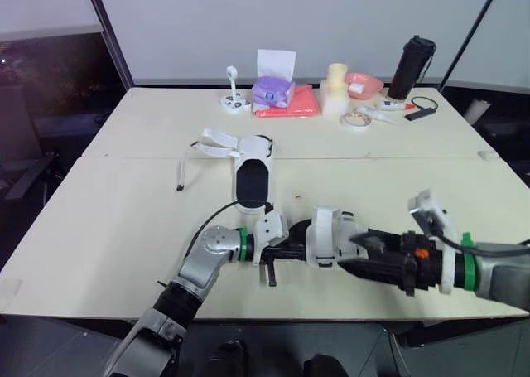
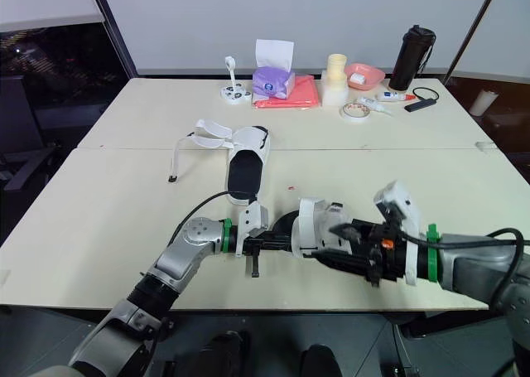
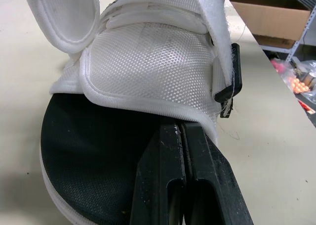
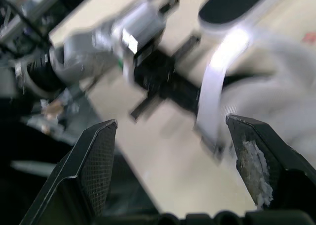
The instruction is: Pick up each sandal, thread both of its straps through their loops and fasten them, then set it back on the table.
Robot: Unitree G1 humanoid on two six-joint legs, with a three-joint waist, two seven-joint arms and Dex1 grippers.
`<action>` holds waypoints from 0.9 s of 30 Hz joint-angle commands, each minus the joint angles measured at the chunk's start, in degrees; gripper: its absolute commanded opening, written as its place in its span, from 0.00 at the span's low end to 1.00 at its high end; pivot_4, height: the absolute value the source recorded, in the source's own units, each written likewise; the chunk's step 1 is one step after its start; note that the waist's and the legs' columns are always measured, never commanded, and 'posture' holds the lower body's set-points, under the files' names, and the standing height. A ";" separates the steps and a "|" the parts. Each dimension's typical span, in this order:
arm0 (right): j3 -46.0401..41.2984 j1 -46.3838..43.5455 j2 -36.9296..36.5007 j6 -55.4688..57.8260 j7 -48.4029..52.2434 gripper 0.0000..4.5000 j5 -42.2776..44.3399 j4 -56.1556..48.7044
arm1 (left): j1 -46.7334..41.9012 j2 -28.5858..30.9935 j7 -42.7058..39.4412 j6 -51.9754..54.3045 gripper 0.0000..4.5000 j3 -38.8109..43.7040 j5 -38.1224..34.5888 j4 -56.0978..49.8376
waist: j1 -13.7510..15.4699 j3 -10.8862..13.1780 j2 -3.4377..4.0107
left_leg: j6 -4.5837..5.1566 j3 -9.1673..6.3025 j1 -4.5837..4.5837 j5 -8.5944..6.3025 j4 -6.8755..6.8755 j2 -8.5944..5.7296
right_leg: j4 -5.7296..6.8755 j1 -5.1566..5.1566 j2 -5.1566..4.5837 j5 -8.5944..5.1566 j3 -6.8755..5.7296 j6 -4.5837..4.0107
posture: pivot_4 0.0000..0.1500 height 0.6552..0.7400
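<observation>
Left wrist view: the left gripper [image 3: 181, 136] is seen shut on nothing, against the black sole of the near sandal [image 3: 148, 62].
Right gripper [image 1: 358, 254]: fingers are spread wide, nothing is gripped.
Position: the near sandal sits near the table's [image 1: 124, 228] front edge, touching the left gripper, with its strap [image 4: 212, 91] just beside the right fingers.
Risk: the strap may be pushed aside, or the sandal twisted.

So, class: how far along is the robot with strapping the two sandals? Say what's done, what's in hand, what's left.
Done: nothing looks finished. In hand: the left gripper is shut on nothing, against the near sandal, one strap standing loose, with the open right gripper beside it. Left: fasten that sandal, set it down, then the far sandal, lying on the table with its straps splayed open.
</observation>
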 commanded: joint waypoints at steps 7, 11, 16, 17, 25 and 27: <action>10.28 7.13 2.72 -9.24 -2.22 0.85 -8.00 -0.89 | 1.19 0.18 -0.22 0.47 0.00 -1.28 1.05 0.66 | -0.05 0.00 0.01 | 0.00 0.02 0.01 0.00 0.05 0.00 | 0.00 0.01 0.00 0.00 0.00 0.00 | 1.00 1.00; 14.96 5.90 3.21 -13.36 -2.10 0.85 -13.37 2.12 | 1.40 0.30 -0.29 0.79 0.00 -1.28 0.98 0.20 | -0.04 0.01 0.00 | 0.00 0.01 0.00 0.00 0.04 -0.01 | -0.01 0.01 0.00 0.00 0.00 0.01 | 1.00 1.00; 17.62 3.31 2.66 -16.09 -0.76 0.85 -16.54 5.71 | 1.73 0.47 -0.34 1.20 0.00 -1.36 0.93 -0.41 | -0.05 0.00 0.00 | 0.00 0.01 0.01 0.00 0.03 0.00 | -0.01 0.00 0.00 0.00 0.00 0.01 | 1.00 1.00; 17.62 2.82 2.40 -16.29 -0.37 0.85 -16.71 6.21 | 1.76 0.51 -0.33 1.24 0.00 -1.37 0.95 -0.50 | -0.05 0.01 0.00 | 0.00 0.00 0.01 0.00 0.02 -0.01 | -0.01 0.00 0.00 0.00 0.00 0.01 | 1.00 1.00; 18.82 -0.46 1.57 -17.37 2.25 0.85 -18.47 8.83 | 1.80 0.46 -0.19 1.38 0.00 -1.37 0.99 -0.78 | -0.09 0.00 0.00 | 0.00 0.00 0.01 0.00 0.02 0.00 | -0.01 0.00 0.01 0.00 0.00 0.01 | 1.00 1.00; 19.59 -1.59 1.92 -17.19 2.42 0.85 -18.62 8.95 | 1.78 0.40 -0.16 1.39 0.00 -1.39 0.99 -0.76 | -0.09 0.00 0.01 | 0.00 0.00 0.01 0.00 0.02 0.00 | -0.01 0.00 0.01 0.00 0.00 0.01 | 1.00 1.00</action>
